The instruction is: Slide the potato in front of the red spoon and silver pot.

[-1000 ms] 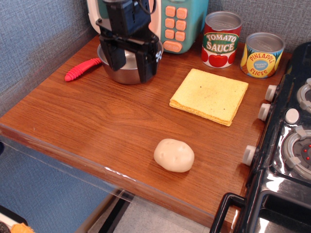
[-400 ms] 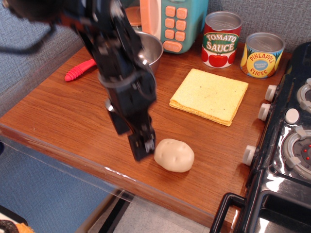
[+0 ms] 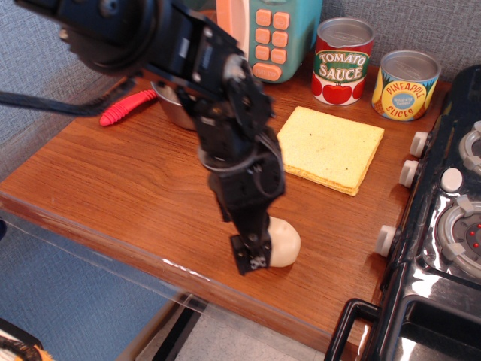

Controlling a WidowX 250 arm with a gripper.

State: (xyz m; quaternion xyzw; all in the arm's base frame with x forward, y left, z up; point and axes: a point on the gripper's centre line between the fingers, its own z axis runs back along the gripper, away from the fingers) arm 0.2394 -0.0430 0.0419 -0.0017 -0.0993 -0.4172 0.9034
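The pale cream potato (image 3: 285, 239) lies near the front edge of the wooden counter, its left half covered by my arm. My gripper (image 3: 255, 248) is down at the potato. One black finger (image 3: 251, 256) stands against its near left side, and the other finger is hidden, so I cannot tell how the jaws stand. The red spoon (image 3: 122, 108) lies at the back left. Beside it, the silver pot (image 3: 173, 110) shows only as a sliver behind my arm.
A yellow sponge-like square (image 3: 333, 148) lies right of centre. A tomato sauce can (image 3: 343, 60) and a pineapple slices can (image 3: 406, 84) stand at the back. A toy microwave (image 3: 274, 37) is at the back and a toy stove (image 3: 451, 218) at the right.
My arm has swung from over the pot forward and right across the counter, and has come down onto the potato's left side. The potato has not visibly moved.
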